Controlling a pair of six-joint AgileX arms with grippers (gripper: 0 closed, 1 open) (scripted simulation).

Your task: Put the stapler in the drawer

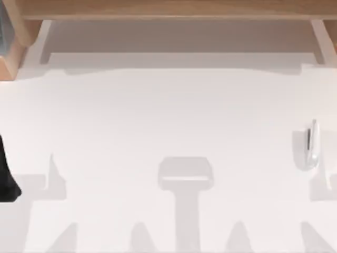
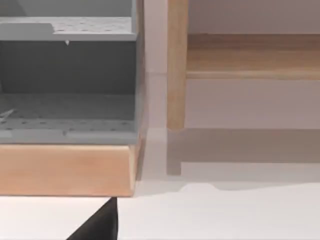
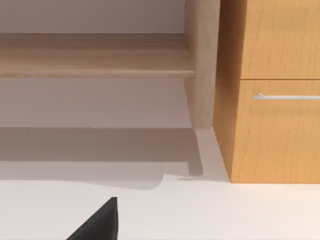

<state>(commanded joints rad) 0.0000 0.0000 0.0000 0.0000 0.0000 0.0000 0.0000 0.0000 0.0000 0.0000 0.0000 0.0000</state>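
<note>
The stapler (image 1: pixel 313 143) lies on the white table (image 1: pixel 168 116) near its right edge, long axis running front to back, dark stripe visible along its length. From above, a dark part of the left arm (image 1: pixel 6 176) sits at the table's left edge; the state of the left gripper cannot be told.

The left wrist view shows what the top view does not: a wooden cabinet (image 2: pixel 65 170) with a grey open compartment (image 2: pixel 67 80) above a wooden front panel, and a wooden shelf (image 2: pixel 252 55) beyond. A black piece, seemingly part of the left gripper, intrudes at the frame edge.

The right wrist view shows a wooden drawer unit (image 3: pixel 275 90) with a closed drawer front (image 3: pixel 280 130) carrying a horizontal metal handle (image 3: pixel 287 96). A black piece there likewise gives no reading of the right gripper's state.

No writing or brand mark can be read.
</note>
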